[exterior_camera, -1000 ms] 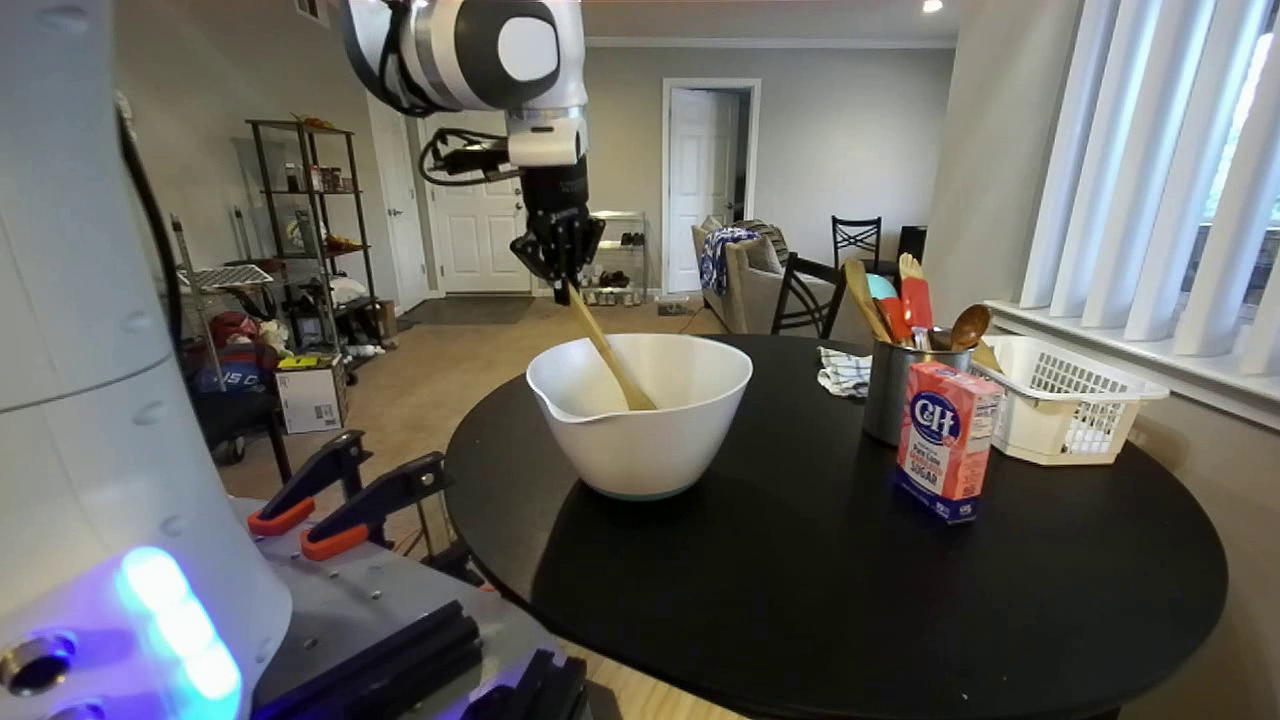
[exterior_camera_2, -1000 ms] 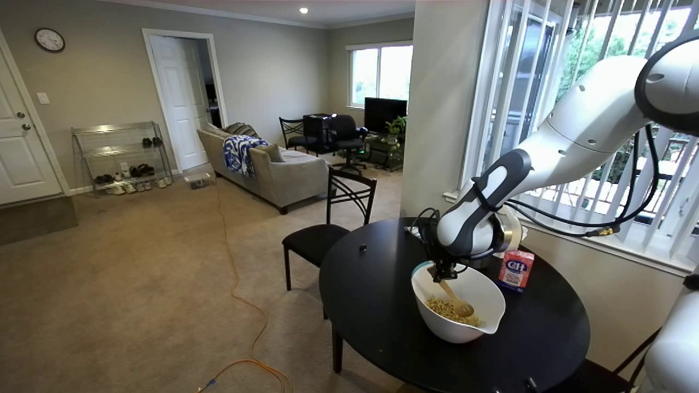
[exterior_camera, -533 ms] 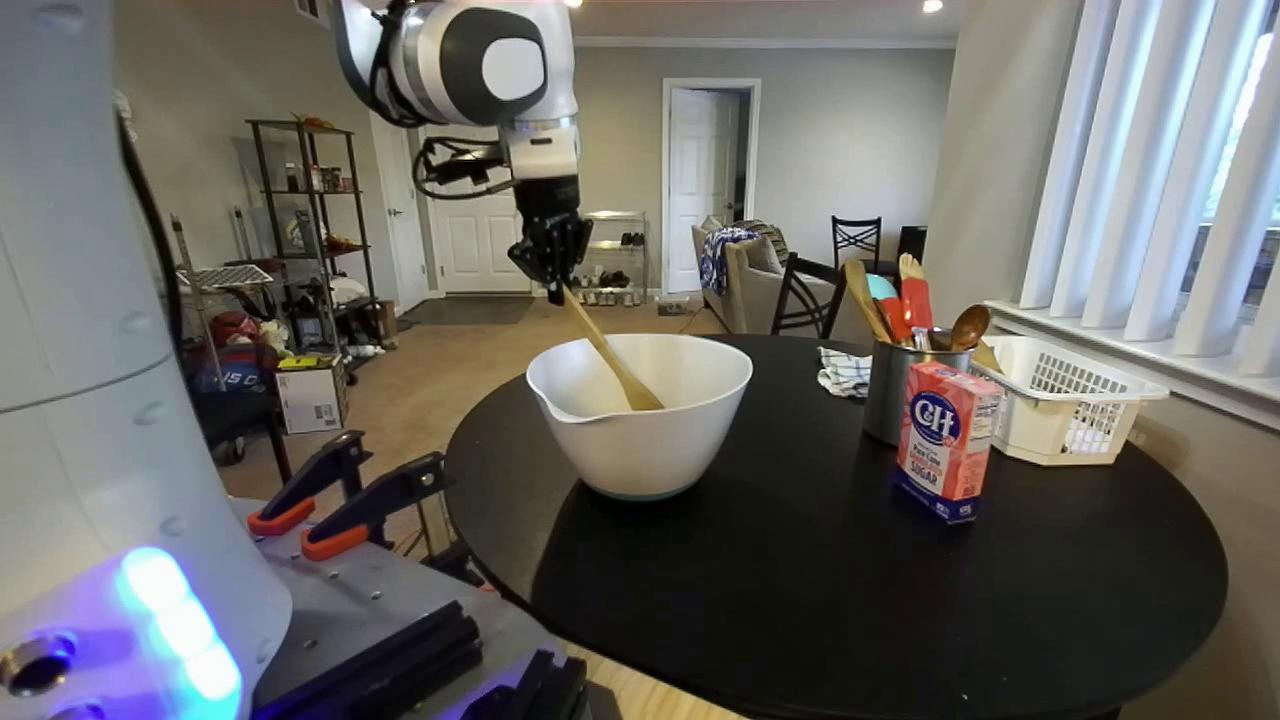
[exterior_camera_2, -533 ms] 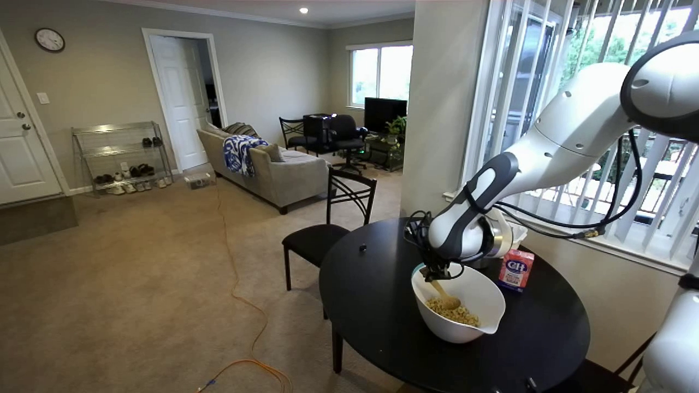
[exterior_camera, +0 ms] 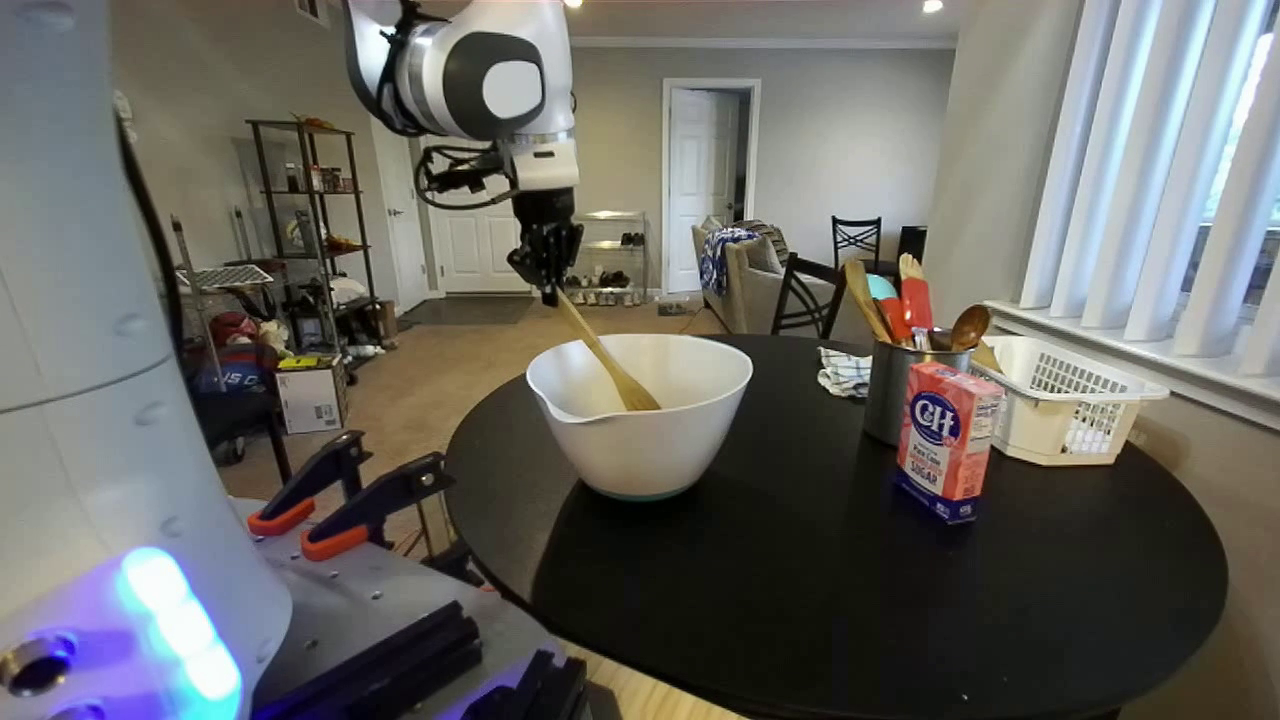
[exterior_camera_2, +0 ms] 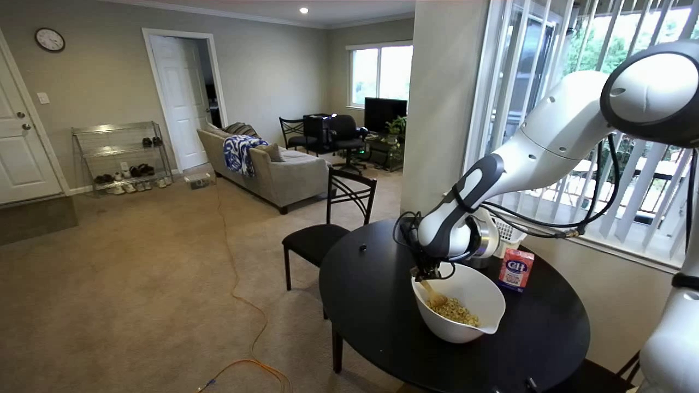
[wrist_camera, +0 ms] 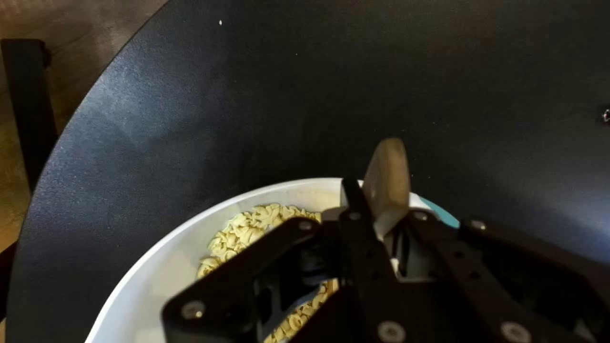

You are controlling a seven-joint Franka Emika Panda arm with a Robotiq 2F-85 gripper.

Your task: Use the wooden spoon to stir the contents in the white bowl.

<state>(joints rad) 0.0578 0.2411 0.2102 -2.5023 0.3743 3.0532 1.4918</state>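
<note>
Well, the gripper (exterior_camera: 552, 293) is pinched firmly round the handle of the wooden spoon (exterior_camera: 613, 363), which slants into the white bowl (exterior_camera: 650, 445) mid-frame in an exterior view. The near wall hides the pasta (exterior_camera_2: 456, 313) there; farther right, a sugar box (exterior_camera: 946, 440) partly blocks a utensil canister (exterior_camera: 885, 400).

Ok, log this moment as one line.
tool: shut on wooden spoon; spoon head: inside white bowl, at edge of pasta; white bowl: on black table
</note>
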